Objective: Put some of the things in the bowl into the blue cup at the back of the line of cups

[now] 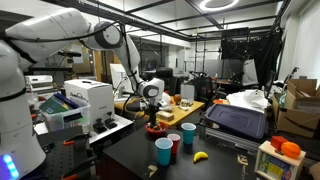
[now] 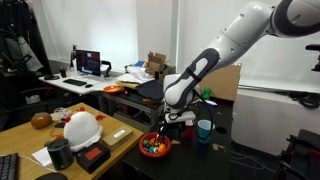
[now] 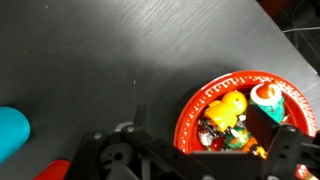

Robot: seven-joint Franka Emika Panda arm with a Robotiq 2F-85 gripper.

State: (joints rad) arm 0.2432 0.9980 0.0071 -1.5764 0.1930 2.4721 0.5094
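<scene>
The gripper [image 3: 205, 122] is seen w/ its jaws spread wide, and nothing is held btw. them. In the wrist view it is hung over the bowl [image 3: 192, 100], a shallow red one, which is placed on the dark table [image 3: 80, 60] at the right side of the picture. One finger is seen over the inside of the bowl, the other outside of its rim, over bare table. Whether the bowl is touched cannot be told.

The things [image 3: 232, 108] are lying inside the bowl: small, brightly coloured ones, yellow, orange, green and white.

In an ext. view three cups are lined up on the same table, near the bowl. The blue cup [image 1: 187, 133] is at the far end, a red cup [image 1: 174, 143] is in the middle, and a second light-blue cup [image 1: 163, 151] is nearest to the camera. The blue cup is standing upright, apart from the gripper. A yellow banana [image 1: 200, 156] is laid near the cups.

At the left edge of the wrist view part of a light-blue cup is shown; which of the two it is cannot be told.
</scene>
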